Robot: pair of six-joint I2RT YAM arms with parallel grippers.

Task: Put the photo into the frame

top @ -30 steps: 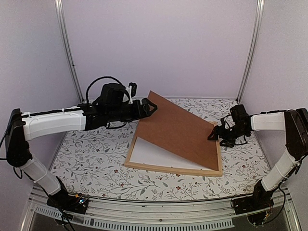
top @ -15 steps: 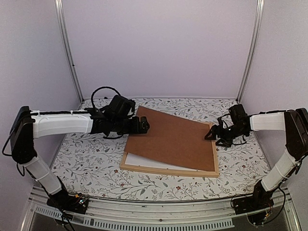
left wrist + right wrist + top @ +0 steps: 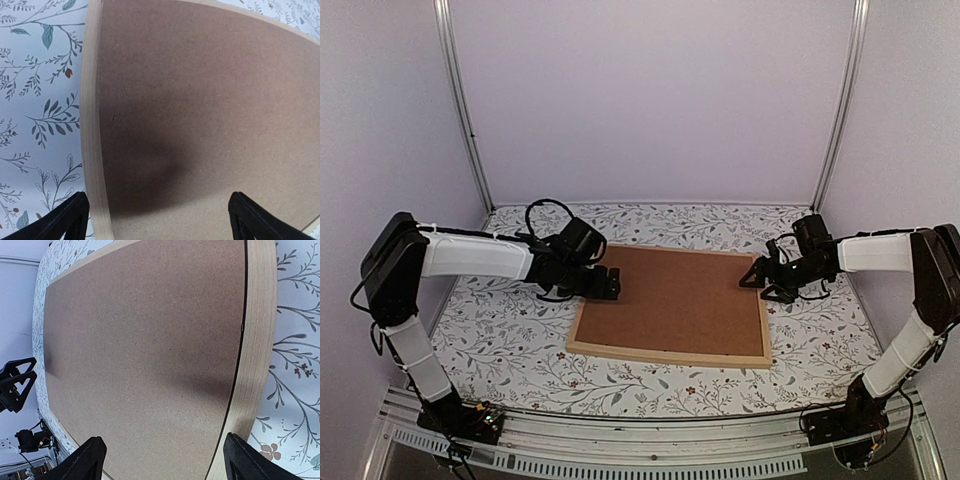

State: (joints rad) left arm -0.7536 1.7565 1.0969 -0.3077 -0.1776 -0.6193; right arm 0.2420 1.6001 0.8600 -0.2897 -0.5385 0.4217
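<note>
The frame of light wood strips lies flat on the floral table cover, with a brown backing board lying flat inside it. The photo is hidden. My left gripper hovers open over the frame's left strip, one finger on each side of it, holding nothing. My right gripper is open at the frame's right strip, its fingers straddling the strip and the board's edge. Nothing sits between either pair of jaws.
The floral cover surrounds the frame on all sides. White walls and two metal corner posts close the back and sides. The left gripper shows small at the far end in the right wrist view.
The backing board, tilted up at its left end before, has come down flat into the frame and covers the white sheet. My left gripper moved down with it and opened fully.
</note>
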